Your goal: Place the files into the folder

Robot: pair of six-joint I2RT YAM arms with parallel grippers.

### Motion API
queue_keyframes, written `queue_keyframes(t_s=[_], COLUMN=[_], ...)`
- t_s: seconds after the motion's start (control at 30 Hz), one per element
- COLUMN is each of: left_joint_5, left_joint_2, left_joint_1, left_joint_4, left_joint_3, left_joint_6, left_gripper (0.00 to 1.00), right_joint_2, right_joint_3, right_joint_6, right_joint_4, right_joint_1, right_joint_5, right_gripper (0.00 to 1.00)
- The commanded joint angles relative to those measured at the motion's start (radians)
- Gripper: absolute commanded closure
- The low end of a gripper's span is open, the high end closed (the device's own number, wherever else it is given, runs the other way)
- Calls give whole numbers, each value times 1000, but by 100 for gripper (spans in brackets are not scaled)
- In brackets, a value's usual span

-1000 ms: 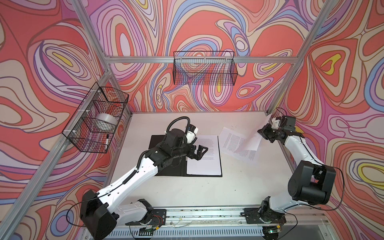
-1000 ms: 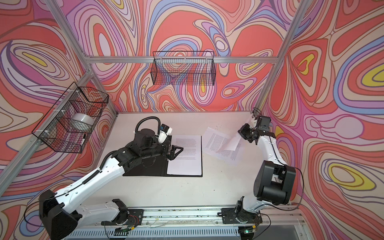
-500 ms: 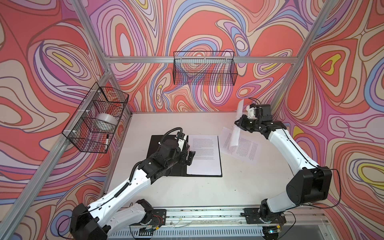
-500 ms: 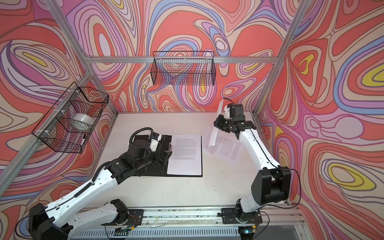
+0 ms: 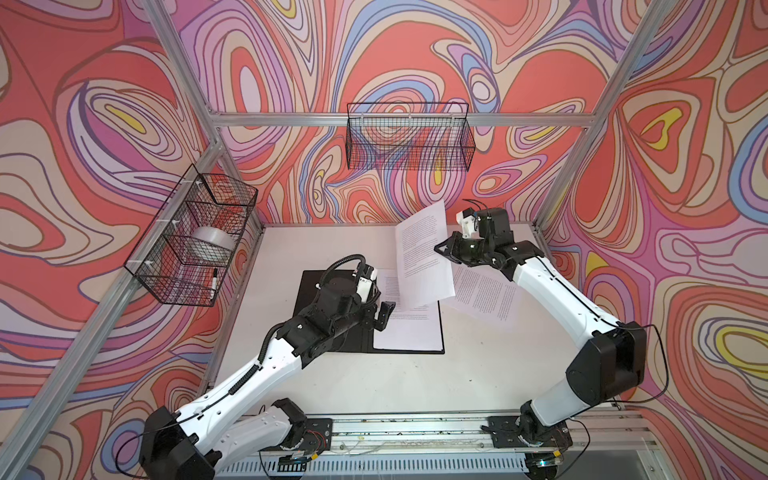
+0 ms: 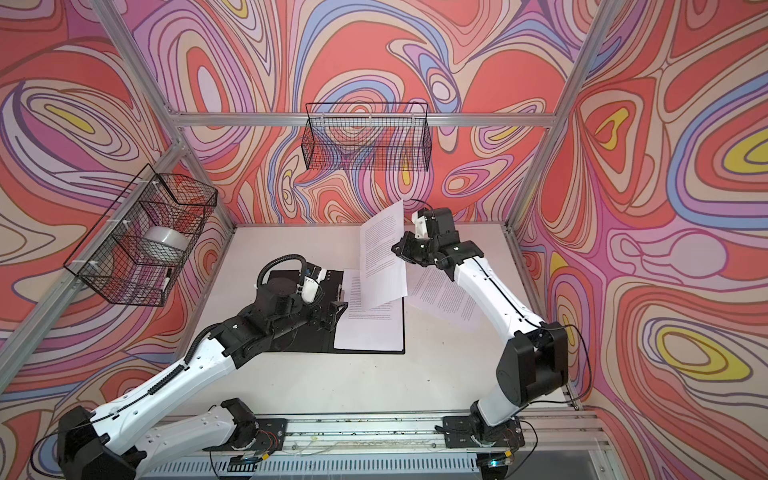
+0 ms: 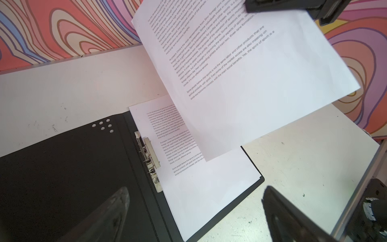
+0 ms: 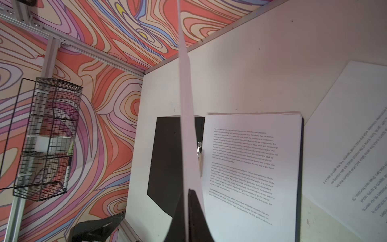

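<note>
One sheet [image 5: 422, 257] hangs pinched in the right gripper [image 5: 440, 250] over the folder [image 5: 308, 289]. Lower it slowly, flat onto the pile [image 5: 409, 332]. The left gripper [image 5: 381, 311] stands spread wide, empty.

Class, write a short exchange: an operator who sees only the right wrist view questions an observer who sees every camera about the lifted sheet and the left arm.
Operator: My sheet shows only edge-on. Is it printed?
Observer: Yes. In both top views the held sheet carries text blocks on the face turned to the camera, with the right pincer shut on its edge.
Operator: Is the left pincer open?
Observer: Yes, the left pincer is open and empty over the folder, beside the filed stack.
</note>
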Motion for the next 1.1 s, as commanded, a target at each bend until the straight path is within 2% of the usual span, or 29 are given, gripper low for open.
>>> queue_keyframes(t_s=[0.0,0.17,0.37,1.07], left_joint_5=[26,29,48,83], left_joint_2=[4,4,13,32], left_joint_1=[3,3,3,5], left_joint_4=[18,16,15,15], left_joint_3=[-3,-3,1,10], left_joint_6=[21,21,18,14], left_gripper=[0,0,0,0], right_joint_2=[65,130,171,171], right_joint_3=[-111,-243,-295,-329], right_joint_6=[-67,-91,-88,-24], right_joint_4=[42,151,193,212], right_joint_1=[-11,-11,-9,64], right_joint_5=[30,44,58,66], right_gripper=[100,100,100,100])
